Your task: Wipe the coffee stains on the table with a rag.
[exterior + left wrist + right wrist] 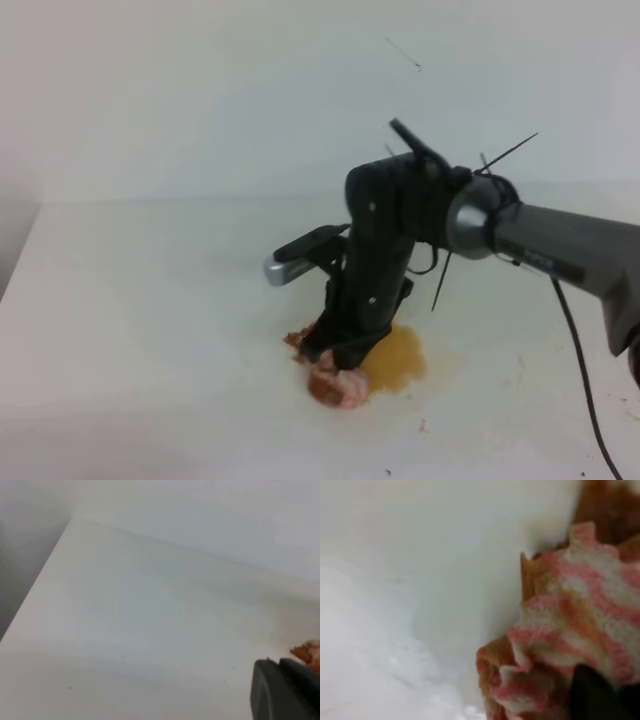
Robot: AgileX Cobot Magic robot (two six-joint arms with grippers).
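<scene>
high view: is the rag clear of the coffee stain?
No: the rag, pressed down under the right gripper, sits against the left edge of the coffee stain on the table.

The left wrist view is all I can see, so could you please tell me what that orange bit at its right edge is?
Observer: It is the rag, striped pink and white, bunched under the right gripper.
Operator: Thank you. Is the rag on the spill?
Observer: It sits at the left edge of the coffee stains, an amber blotch on the table.
Operator: Has the cloth taken up any coffee?
Observer: Yes, the right wrist view shows brown staining along its folds.
Operator: Are the jaws shut on it?
Observer: Yes, shut on the rag.
</scene>
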